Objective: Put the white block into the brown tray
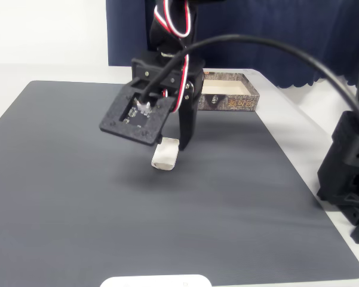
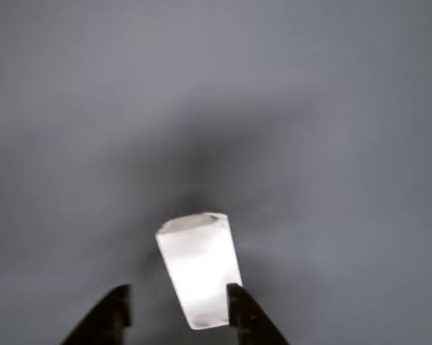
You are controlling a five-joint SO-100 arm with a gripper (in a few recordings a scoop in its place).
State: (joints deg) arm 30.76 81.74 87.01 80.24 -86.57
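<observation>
Here, going left to right in the fixed view, a dark grey ribbed mat [image 1: 77,197] is seen covering most of the white desk [image 1: 24,75]. Near the middle of the mat, the black two-finger tool [image 1: 170,143] hangs from the black arm, with a black camera plate [image 1: 136,115] mounted on its left side. The small off-white rectangular block with rounded corners [image 1: 165,155] is at the tool's tips, resting on the mat; a faint shadow is noted on the mat around it. In the wrist view the white block [image 2: 199,269] is seen tilted between the two dark fingers [image 2: 248,313], which are only partly closed: the right one touches it, and a gap is left on the left side. Further right and behind, the shallow rectangular brown tray with bark-patterned walls, printed labels and a cream interior [image 1: 239,103] rests at the mat's far edge, well apart from the block. At the bottom edge, a flat white rounded slab [image 1: 155,281] is partly visible.
</observation>
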